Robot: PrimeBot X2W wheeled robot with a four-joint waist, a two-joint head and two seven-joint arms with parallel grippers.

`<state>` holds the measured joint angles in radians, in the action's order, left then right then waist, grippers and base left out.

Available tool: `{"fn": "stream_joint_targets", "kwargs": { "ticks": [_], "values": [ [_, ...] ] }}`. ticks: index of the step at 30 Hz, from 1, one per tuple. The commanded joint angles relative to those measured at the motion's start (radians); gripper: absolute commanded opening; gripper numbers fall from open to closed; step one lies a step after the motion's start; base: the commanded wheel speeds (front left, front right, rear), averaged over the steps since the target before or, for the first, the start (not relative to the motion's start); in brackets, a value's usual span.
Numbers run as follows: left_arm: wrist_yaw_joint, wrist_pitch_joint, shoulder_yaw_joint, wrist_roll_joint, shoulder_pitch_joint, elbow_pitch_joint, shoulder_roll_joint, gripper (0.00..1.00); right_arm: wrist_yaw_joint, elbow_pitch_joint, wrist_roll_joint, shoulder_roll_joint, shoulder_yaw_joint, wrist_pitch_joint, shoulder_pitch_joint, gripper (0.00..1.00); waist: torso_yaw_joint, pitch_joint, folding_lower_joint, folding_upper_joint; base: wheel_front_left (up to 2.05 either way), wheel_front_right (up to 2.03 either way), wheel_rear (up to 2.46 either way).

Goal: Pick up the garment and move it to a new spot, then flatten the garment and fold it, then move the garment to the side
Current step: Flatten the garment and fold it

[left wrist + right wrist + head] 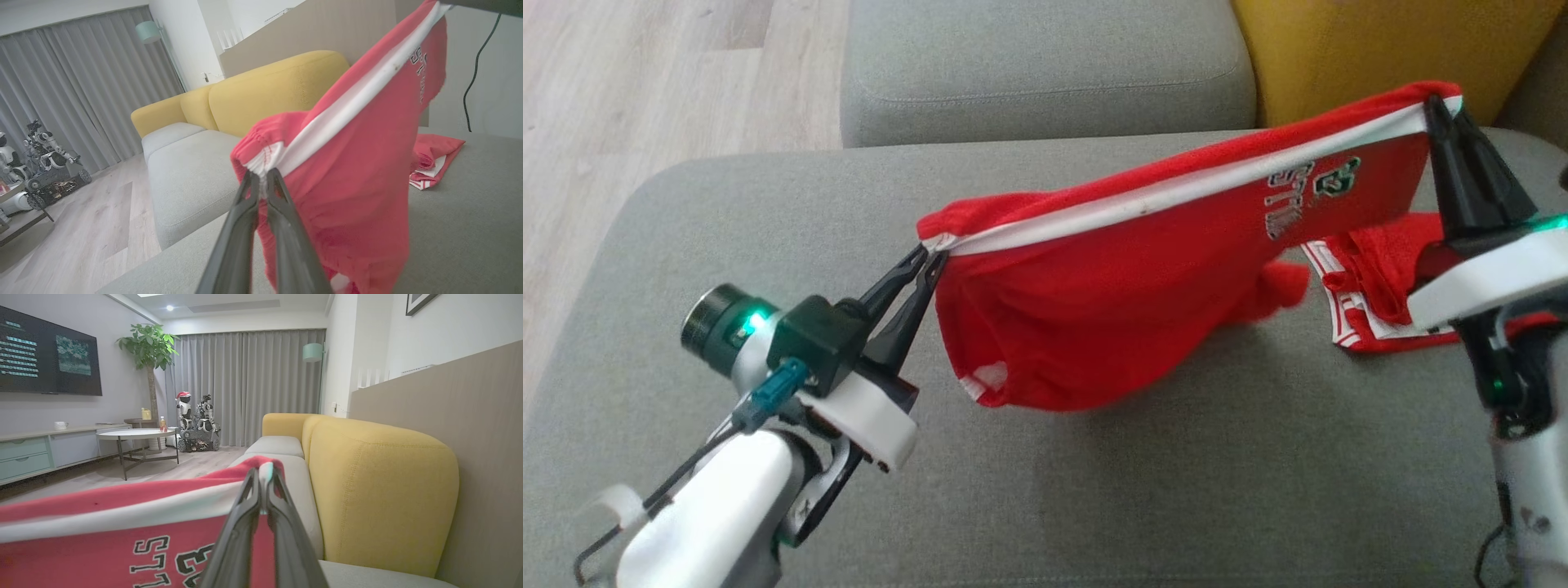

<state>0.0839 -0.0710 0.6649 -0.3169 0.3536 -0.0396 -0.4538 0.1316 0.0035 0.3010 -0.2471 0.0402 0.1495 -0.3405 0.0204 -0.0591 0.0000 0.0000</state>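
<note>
The left claw (pixel 929 260), nearest, is pinched tight on the gathered waistband corner of the red garment (pixel 1111 327). The garment hangs stretched over the grey sofa seat (pixel 1094 490). Its white side stripe runs taut up to the right claw (pixel 1441 110), which is clamped on the other end, higher and farther back. Past the hanging cloth, a second red piece (pixel 1372 286) lies crumpled on the seat near the right claw. Behind it stands a yellow backrest (pixel 1380 49).
</note>
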Motion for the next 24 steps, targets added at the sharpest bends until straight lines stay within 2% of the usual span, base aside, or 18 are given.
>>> {"fn": "stream_joint_targets", "kwargs": {
  "ticks": [1,4,6,9,12,13,16,18,24],
  "values": [
    [0.014,0.018,-0.061,0.010,0.050,-0.051,-0.046,0.00,-0.001,-0.067,0.003,0.004,-0.004,0.027,-0.011,0.00,0.002,0.001,0.0000,0.0000,0.00,0.00,0.00],
    [0.023,0.066,-0.076,0.001,0.061,-0.099,-0.065,0.00,-0.001,-0.143,-0.001,0.029,-0.031,0.086,0.002,0.00,0.005,0.011,0.0000,0.0000,0.00,0.00,0.00],
    [0.009,0.113,-0.080,-0.009,0.087,-0.109,-0.080,0.00,-0.001,-0.173,0.005,0.048,-0.046,0.125,-0.012,0.00,0.006,0.025,0.0000,0.0000,0.00,0.00,0.00],
    [-0.040,0.179,-0.084,-0.042,0.165,-0.086,-0.086,0.00,-0.001,-0.178,-0.022,0.036,-0.040,0.171,-0.079,0.00,0.008,0.064,0.0000,0.0000,0.00,0.00,0.00],
    [-0.093,0.235,-0.100,-0.081,0.288,-0.017,-0.075,0.00,-0.001,-0.138,-0.030,0.022,-0.016,0.197,-0.215,0.00,0.003,0.141,0.0000,0.0000,0.00,0.00,0.00],
    [-0.093,0.235,-0.100,-0.081,0.288,-0.017,-0.075,0.00,-0.001,-0.138,-0.030,0.022,-0.016,0.197,-0.215,0.00,0.003,0.141,0.0000,0.0000,0.00,0.00,0.00],
    [-0.134,0.265,-0.125,-0.088,0.462,0.091,-0.060,0.00,-0.001,-0.053,-0.028,0.007,0.010,0.193,-0.403,0.00,0.001,0.252,0.0000,0.0000,0.00,0.00,0.00],
    [-0.144,0.253,-0.139,-0.063,0.593,0.180,-0.046,0.00,-0.001,0.027,-0.037,-0.005,0.036,0.159,-0.540,0.00,0.001,0.322,0.0000,0.0000,0.00,0.00,0.00],
    [-0.115,0.110,-0.176,0.015,0.909,0.441,0.030,0.00,-0.001,0.297,-0.081,0.009,0.069,-0.029,-0.878,0.00,0.012,0.470,0.0000,0.0000,0.00,0.00,0.00]
  ]
}}
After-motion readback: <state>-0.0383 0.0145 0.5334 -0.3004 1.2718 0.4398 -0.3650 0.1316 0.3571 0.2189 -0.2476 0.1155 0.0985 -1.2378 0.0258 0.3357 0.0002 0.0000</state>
